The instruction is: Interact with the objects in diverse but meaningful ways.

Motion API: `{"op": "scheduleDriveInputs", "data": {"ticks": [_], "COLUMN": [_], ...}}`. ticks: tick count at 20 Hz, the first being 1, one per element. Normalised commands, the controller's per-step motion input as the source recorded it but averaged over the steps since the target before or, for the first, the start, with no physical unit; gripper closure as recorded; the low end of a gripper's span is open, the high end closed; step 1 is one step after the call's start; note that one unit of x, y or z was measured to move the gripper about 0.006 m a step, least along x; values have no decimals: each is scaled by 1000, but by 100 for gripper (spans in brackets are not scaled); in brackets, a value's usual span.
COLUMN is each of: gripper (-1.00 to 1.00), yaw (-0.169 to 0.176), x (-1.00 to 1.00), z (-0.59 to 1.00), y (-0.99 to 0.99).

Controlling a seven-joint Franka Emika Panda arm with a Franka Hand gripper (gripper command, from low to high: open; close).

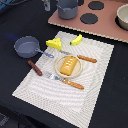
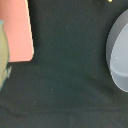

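Nearest the camera in the exterior view, a fork [image 1: 66,80] with an orange handle lies on the striped placemat [image 1: 95,95]. Just beyond it the bread loaf [image 1: 69,64] sits on a small plate [image 1: 60,71], its long axis running diagonally. The brown sausage [image 1: 35,68] lies off the mat's edge toward the exterior view's left, below the grey saucepan [image 1: 26,46]. Farther back are 1 cheese wedge [image 1: 53,43] and 1 banana [image 1: 76,40]. The gripper is not visible, so I cannot tell its state; the wrist view shows only dark table [image 2: 70,75], a pink board corner [image 2: 17,30] and a grey rim [image 2: 117,52], suggesting the arm hangs at the far end, with the banana likely closest.
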Motion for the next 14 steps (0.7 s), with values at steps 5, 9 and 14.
{"op": "scheduleDriveInputs", "data": {"ticks": [5, 9, 14], "gripper": [-100, -100, -100], "yaw": [12, 33, 25], "x": [277, 253, 251], "z": [-325, -378, -278], "y": [-147, -193, -322]}}
